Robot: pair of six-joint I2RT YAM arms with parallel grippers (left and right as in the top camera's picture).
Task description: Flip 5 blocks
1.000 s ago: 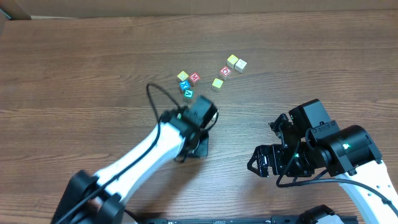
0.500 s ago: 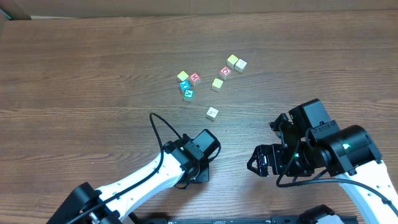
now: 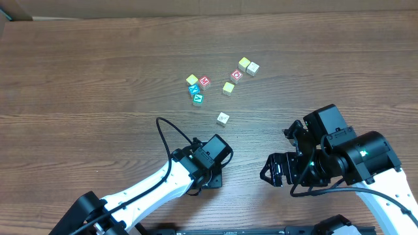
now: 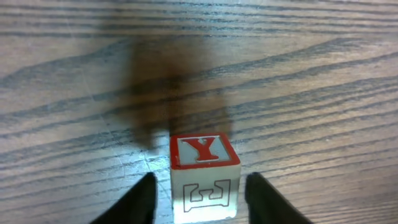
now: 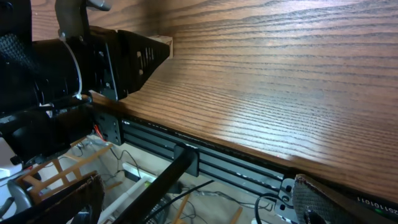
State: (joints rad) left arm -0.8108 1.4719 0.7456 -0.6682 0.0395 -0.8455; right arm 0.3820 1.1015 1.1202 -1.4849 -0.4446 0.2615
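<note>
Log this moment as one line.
left pincer: open, not touching Y block | Y block: on table | right pincer: open, empty | other blocks: clustered beyond

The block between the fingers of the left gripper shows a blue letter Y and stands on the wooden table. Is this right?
Not quite: the Y on the block is red, not blue, as the left wrist view shows. It stands on the wooden table between the left gripper's fingers.
</note>
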